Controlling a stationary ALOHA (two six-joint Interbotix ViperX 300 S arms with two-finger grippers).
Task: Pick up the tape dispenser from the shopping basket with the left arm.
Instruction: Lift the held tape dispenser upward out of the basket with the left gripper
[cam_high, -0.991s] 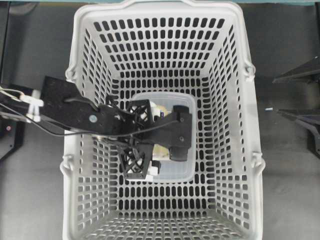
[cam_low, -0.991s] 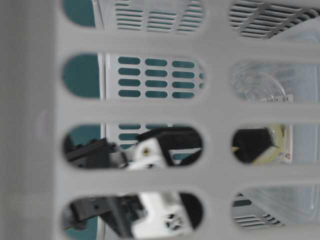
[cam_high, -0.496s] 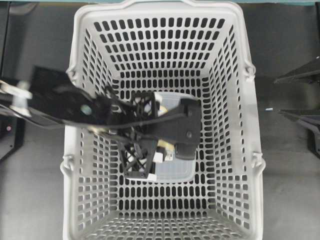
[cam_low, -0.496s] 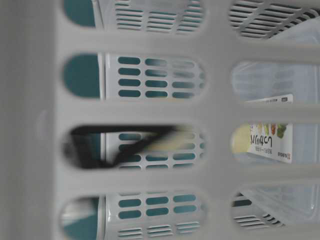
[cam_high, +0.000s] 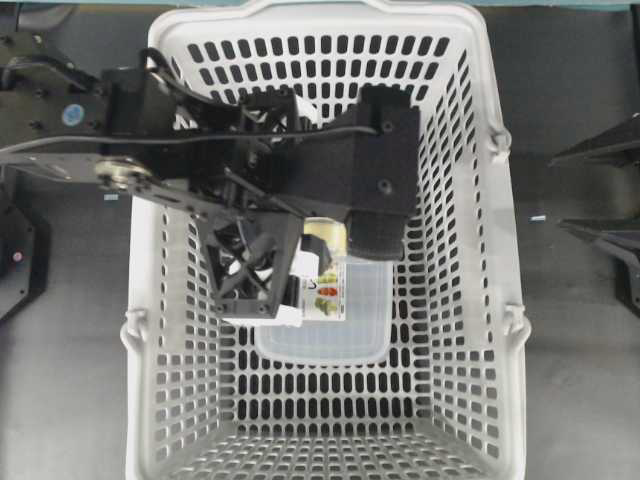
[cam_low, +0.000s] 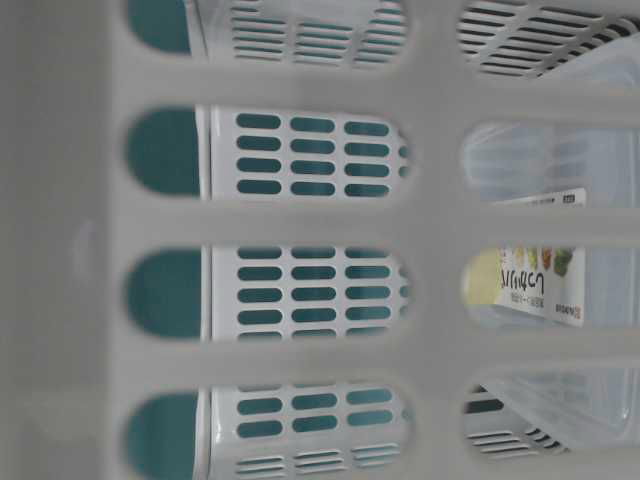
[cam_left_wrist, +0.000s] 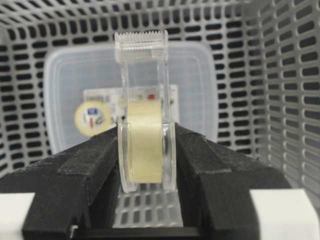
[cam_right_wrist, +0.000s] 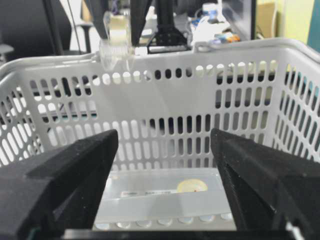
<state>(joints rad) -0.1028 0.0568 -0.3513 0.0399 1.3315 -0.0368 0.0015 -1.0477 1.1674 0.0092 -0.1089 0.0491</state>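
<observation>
Clear plastic and a cream roll: the tape dispenser (cam_left_wrist: 145, 120) sits clamped in the left claw (cam_left_wrist: 146, 165), held level with the shopping basket's (cam_high: 470, 330) rim, above a translucent container (cam_high: 350, 330) on its floor. Right claw (cam_right_wrist: 164, 185) stands apart outside the basket.

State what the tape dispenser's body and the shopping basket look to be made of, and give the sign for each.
Tape dispenser: likely clear, glossy hard plastic; the cream roll shows through its walls.
Shopping basket: apparently light-grey moulded plastic with a matt finish; even rows of oblong slots run across its walls.
</observation>
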